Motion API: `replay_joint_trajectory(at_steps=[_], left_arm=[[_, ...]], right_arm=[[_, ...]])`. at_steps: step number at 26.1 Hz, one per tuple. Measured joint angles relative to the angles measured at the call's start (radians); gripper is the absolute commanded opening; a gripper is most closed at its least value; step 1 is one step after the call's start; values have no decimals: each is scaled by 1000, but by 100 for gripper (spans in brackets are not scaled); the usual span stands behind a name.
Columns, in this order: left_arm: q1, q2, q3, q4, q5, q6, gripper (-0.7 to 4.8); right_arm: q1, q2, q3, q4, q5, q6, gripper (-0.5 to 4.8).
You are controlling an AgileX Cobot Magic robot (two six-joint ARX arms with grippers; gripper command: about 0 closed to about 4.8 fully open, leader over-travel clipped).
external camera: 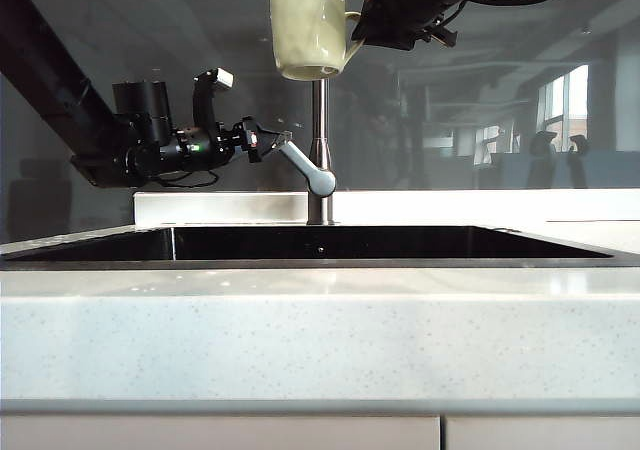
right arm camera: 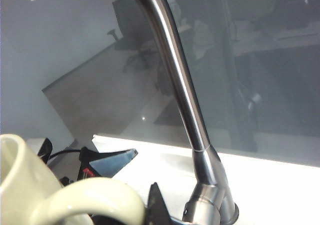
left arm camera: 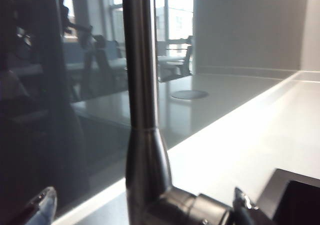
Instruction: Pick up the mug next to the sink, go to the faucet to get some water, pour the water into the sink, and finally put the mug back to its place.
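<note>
The pale cream-green mug (external camera: 308,28) hangs high above the sink (external camera: 90,254), roughly upright, in front of the faucet (external camera: 319,120) pipe. My right gripper (external camera: 362,32) is shut on its loop handle (right arm camera: 95,195), with one dark fingertip (right arm camera: 156,202) showing beside the handle. My left gripper (external camera: 272,140) reaches in from the left and stands open at the faucet's angled lever (external camera: 305,165). The lever (left arm camera: 200,209) lies between its two fingers (left arm camera: 42,207). The faucet's spout is out of view above.
A pale speckled stone counter (external camera: 320,330) runs along the front, with cabinet fronts (external camera: 220,434) below. A raised white ledge (external camera: 220,206) and a dark glass wall (external camera: 500,90) stand behind the sink. The left arm's black body (external camera: 140,140) hangs over the sink's left end.
</note>
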Motion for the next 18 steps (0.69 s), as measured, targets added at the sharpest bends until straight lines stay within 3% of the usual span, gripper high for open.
replay_joint_trajectory(at_steps=[13,15,18], left_arm=[[5,-5,5,37,-171,26,479],[33,0,4,58,-40,-70,479],[37,2,3,132,112,-145,479]], right_arm=[[-2,0,0,-2,0,-2,-5],[-4,0,0,-6,0,-13,-5],[-14,0,0,-24,-3,-28,-5]])
